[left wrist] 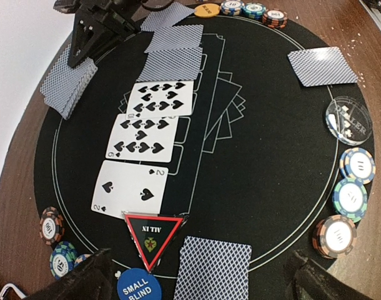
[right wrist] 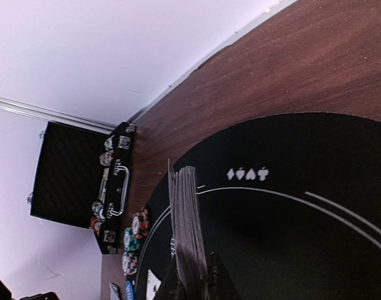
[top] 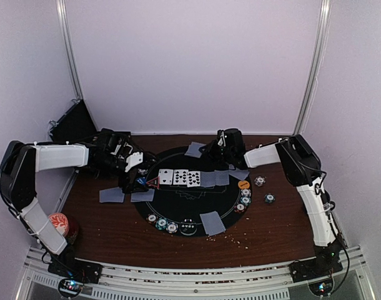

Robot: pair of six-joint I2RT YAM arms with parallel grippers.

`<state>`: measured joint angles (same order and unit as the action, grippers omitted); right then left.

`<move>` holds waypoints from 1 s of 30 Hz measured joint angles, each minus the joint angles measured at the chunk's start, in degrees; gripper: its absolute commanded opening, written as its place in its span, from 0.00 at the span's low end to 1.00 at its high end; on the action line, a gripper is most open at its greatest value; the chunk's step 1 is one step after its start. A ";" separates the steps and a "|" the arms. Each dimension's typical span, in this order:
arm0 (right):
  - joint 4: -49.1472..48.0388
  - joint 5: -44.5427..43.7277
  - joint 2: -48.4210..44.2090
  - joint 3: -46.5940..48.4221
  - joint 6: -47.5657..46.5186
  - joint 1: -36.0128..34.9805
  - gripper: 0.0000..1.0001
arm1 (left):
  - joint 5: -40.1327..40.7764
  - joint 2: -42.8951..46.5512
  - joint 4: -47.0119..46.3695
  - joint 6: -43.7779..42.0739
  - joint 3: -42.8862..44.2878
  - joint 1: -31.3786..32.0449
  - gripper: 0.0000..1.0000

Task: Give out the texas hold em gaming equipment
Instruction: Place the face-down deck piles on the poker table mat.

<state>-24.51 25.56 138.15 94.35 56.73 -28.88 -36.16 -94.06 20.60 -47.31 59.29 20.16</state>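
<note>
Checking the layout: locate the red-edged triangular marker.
Left wrist view, bottom centre: red-edged triangular marker lies just below the face-up two of spades, beside the blue round small-blind button.

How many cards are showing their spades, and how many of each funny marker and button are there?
White face-up spade playing cards: 3
Red-edged black triangle marker: 1
Blue round small-blind button: 1
Orange round button: 1
Clear round dealer button: 1
Total: 7

Just ahead of my left jaws lies the triangle marker [left wrist: 150, 236], a card [left wrist: 212, 269] to its right; three upturned cards [left wrist: 143, 137] run beyond it on the mat [left wrist: 272, 169]. My right jaws pinch the deck [right wrist: 189, 231].
</note>
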 measured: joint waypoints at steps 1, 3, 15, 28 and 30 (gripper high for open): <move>1.44 -0.11 1.25 1.73 -0.22 0.17 0.00 | 0.00 0.00 -0.02 0.02 0.00 0.00 0.98; 4.17 -0.22 3.41 4.94 -0.94 0.37 0.00 | 0.00 0.00 -0.02 0.07 0.00 0.00 0.98; 15.63 -0.76 8.70 17.75 -3.82 0.55 0.05 | 0.02 -0.02 -0.02 0.13 0.00 0.00 0.98; 20.41 -1.16 9.94 20.26 -4.87 1.07 0.20 | 0.02 -0.17 -0.02 0.13 0.00 -0.02 0.98; 21.40 -1.40 10.19 20.26 -5.09 1.25 0.21 | 0.02 -0.17 -0.02 0.13 0.00 -0.09 0.98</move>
<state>-3.11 24.16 148.33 114.61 51.64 -27.64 -36.14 -94.24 20.58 -47.18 59.29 20.08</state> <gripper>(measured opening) 0.191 0.978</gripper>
